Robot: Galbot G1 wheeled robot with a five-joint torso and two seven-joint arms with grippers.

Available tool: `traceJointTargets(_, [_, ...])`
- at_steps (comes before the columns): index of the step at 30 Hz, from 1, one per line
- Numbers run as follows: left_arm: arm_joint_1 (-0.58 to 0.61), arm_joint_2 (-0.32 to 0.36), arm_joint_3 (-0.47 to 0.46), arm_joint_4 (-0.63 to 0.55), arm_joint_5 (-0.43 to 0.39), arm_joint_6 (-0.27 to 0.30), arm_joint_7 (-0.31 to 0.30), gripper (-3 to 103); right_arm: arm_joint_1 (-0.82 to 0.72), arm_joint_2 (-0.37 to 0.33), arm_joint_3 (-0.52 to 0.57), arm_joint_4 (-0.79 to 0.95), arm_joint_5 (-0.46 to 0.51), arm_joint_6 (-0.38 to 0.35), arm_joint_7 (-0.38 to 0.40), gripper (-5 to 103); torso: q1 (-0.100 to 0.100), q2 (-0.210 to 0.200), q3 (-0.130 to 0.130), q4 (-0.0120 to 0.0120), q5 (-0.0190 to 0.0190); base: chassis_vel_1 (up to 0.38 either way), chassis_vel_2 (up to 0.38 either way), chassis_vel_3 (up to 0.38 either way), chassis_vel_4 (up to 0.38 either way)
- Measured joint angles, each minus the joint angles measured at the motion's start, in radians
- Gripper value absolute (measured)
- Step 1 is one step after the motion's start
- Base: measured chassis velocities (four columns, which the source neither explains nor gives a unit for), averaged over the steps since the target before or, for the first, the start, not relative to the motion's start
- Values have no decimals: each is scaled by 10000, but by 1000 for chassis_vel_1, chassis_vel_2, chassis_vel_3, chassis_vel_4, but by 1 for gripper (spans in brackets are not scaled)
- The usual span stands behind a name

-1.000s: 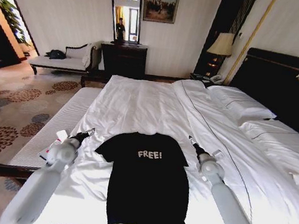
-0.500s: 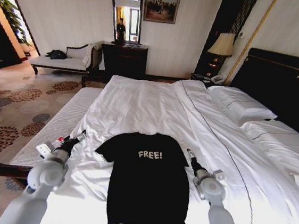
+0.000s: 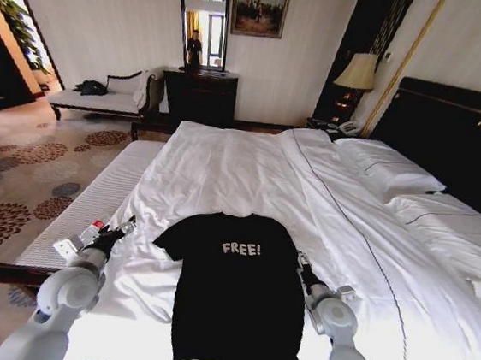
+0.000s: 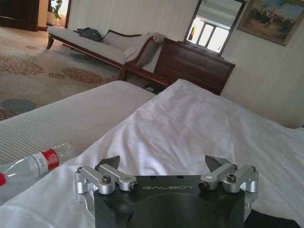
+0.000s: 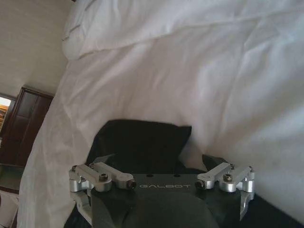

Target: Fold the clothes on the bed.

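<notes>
The clothes, a black T-shirt [image 3: 237,291] with white "FREE!" lettering, lie flat and face up at the near end of the bed [image 3: 224,170]. My left gripper [image 3: 120,229] is open, low over the white sheet just off the shirt's left sleeve; in the left wrist view the left gripper [image 4: 164,164] holds nothing. My right gripper [image 3: 302,266] is open at the edge of the right sleeve. In the right wrist view the right gripper [image 5: 161,164] hangs over the black sleeve [image 5: 142,140], with white duvet beyond.
A white-cushioned bench [image 3: 92,199] runs along the bed's left side, with a plastic water bottle [image 4: 33,164] on it near my left arm. Pillows [image 3: 388,170] and a dark headboard [image 3: 451,142] are on the right. A dark dresser [image 3: 200,94] stands by the far wall.
Both arms have drawn back toward me. The left gripper moved outward and nearer, off the left sleeve. The right gripper slid nearer along the right sleeve's edge. The shirt has not moved.
</notes>
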Motion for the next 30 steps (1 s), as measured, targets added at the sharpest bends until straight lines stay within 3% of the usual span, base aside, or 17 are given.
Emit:
traceJointTargets(4, [27,83,-120,35,-74,0,19,100,102,65,-8,-102,-82,94,-125,88,0,0,0,0,1,0,0,0,0])
traceJointTargets(7, [71,129,-133,186,-70,-23,86,100,164,56,80,-133,-84,113,-180,83,0,0,0,0,0,0,0,0,0])
traceJointTargets(13, [33,175,-136,438,-149,-86,161,100,430,-43,389,-380,-80,150,-187,55,0,0,0,1,0,0,0,0,0])
traceJointTargets(16, [-28,180,-101,441,-189,-86,171,100,488,-90,496,-443,-58,153,-187,50,0,0,0,0,1,0,0,0,0])
traceJointTargets(20, [-261,113,2,407,-323,-85,165,100,575,-174,565,-630,-71,161,-184,28,0,0,0,-2,1,0,0,0,0])
traceJointTargets(22, [-275,89,25,389,-333,-84,162,100,595,-184,575,-663,-73,163,-186,28,0,0,0,-2,1,0,0,0,0])
traceJointTargets(24, [-280,32,83,358,-337,-78,156,100,654,-184,601,-772,-79,169,-187,18,0,0,0,0,1,0,0,0,0])
traceJointTargets(25, [-288,20,95,358,-337,-76,154,100,662,-173,595,-801,-91,171,-187,18,0,0,1,0,2,0,0,0,0])
traceJointTargets(26, [-300,17,98,357,-338,-75,152,100,661,-161,571,-813,-114,171,-187,7,0,0,1,-1,1,0,0,0,0])
traceJointTargets(30, [-313,18,80,366,-342,-74,145,100,651,-113,523,-828,-180,171,-210,1,0,0,1,0,1,0,0,0,0])
